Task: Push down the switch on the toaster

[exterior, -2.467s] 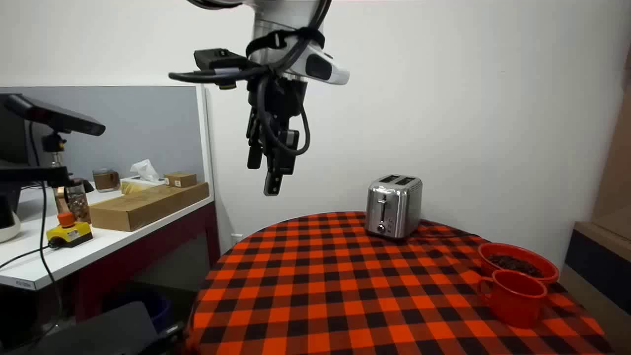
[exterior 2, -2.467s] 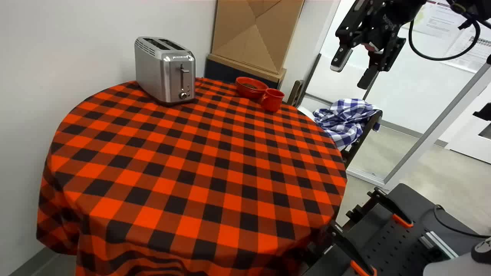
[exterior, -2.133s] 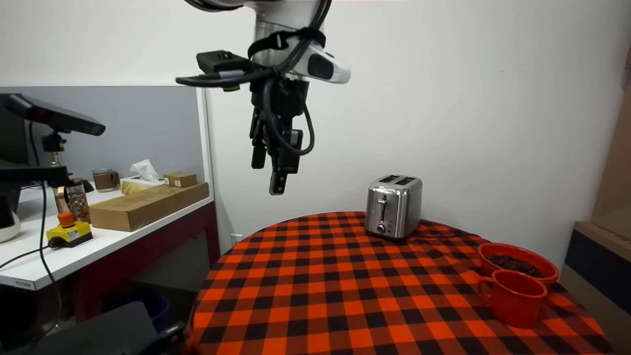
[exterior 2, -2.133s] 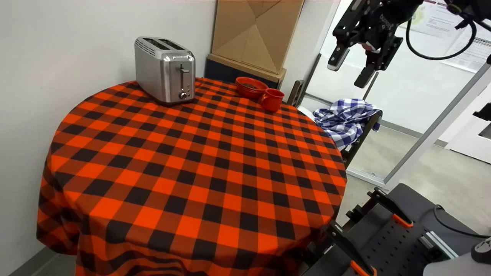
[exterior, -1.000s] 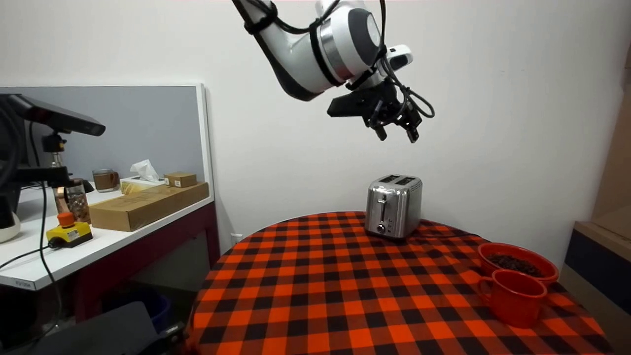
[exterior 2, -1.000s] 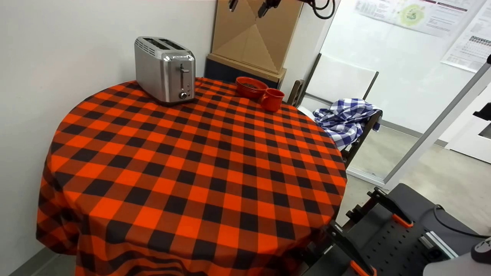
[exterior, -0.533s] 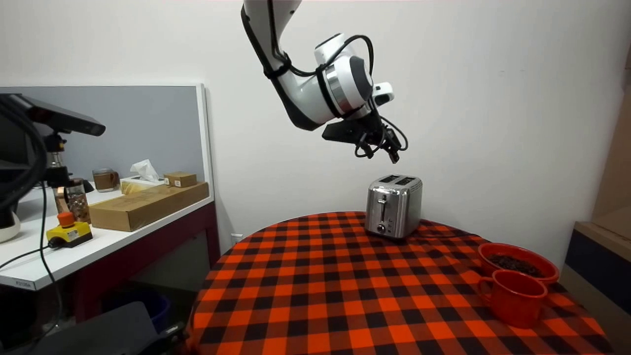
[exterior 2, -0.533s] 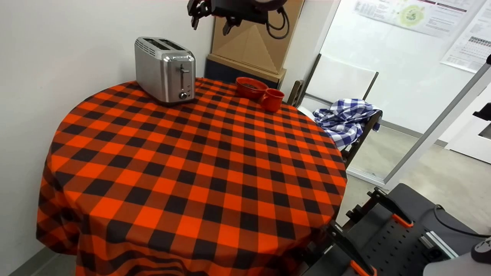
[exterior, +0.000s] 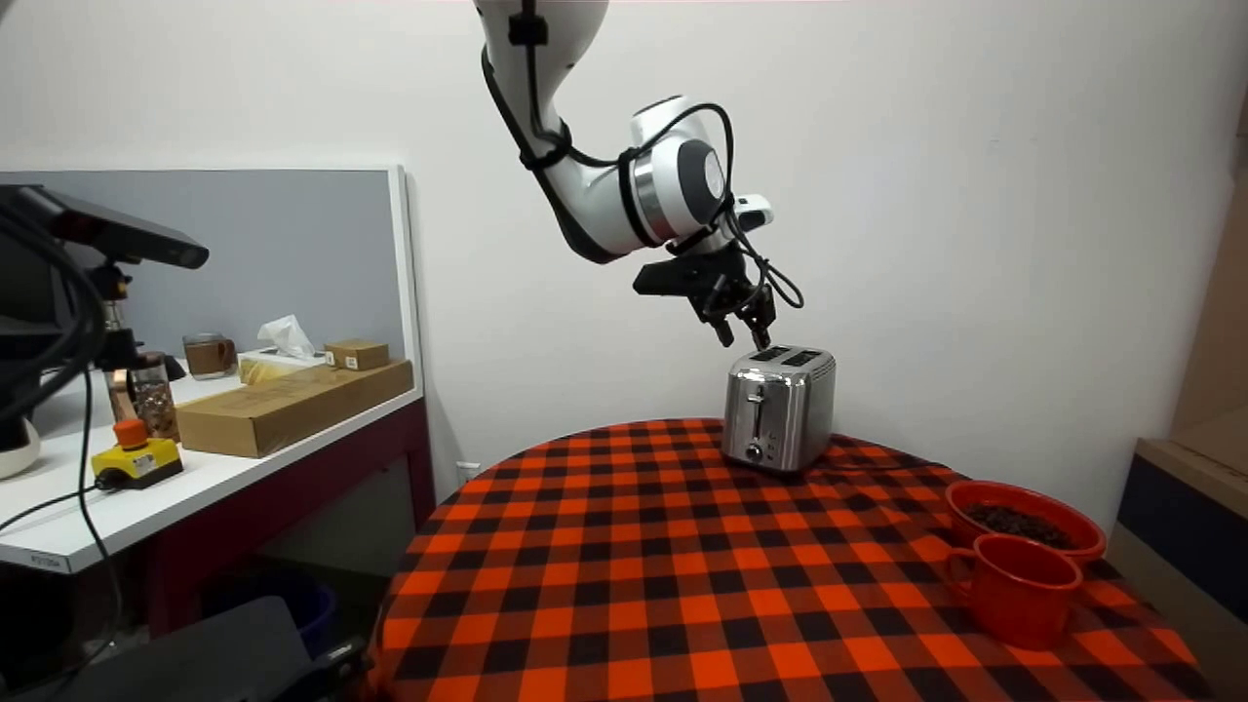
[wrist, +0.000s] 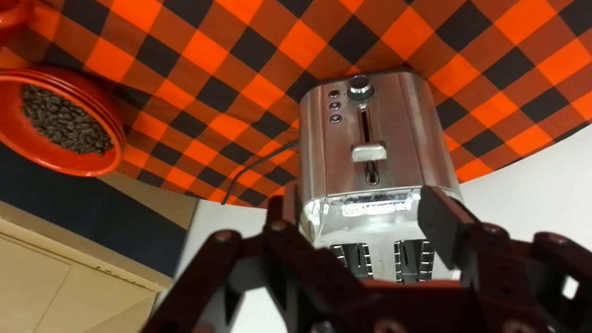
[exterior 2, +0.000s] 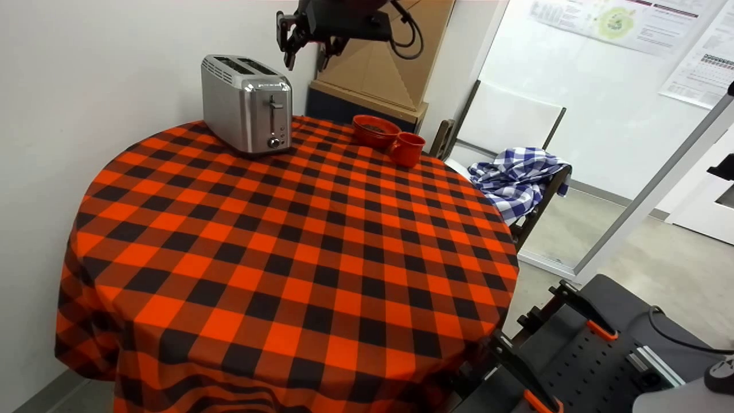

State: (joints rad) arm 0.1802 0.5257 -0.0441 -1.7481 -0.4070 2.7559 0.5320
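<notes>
Jutting from the narrow end face of the one toaster (exterior: 780,409), the one switch (wrist: 368,152) sits in the upper part of its track (wrist: 365,122). On the same face are one knob (wrist: 360,88) and three small buttons (wrist: 335,106); two slots (wrist: 409,259) open in the top. The toaster stands upright on the red and black checked tablecloth (exterior 2: 287,229), near its curved edge and close to the wall (exterior: 975,244). Near the switch end and higher up is the gripper (exterior: 744,340), its two fingers (wrist: 439,226) spread apart; in an exterior view a gap shows between them and the toaster. In front of the switch, a broad stretch of checks runs out to the opposite edge. Well apart, near the edge elsewhere, stand one red mug (exterior: 1024,595) and, just beside it, a red bowl (wrist: 69,162) with dark pieces (wrist: 64,120) too many to count; its layered rims leave me unable to tell one bowl from a stack. Past that edge is one chair (exterior 2: 510,117) bearing one blue and white checked cloth (exterior 2: 516,178)
</notes>
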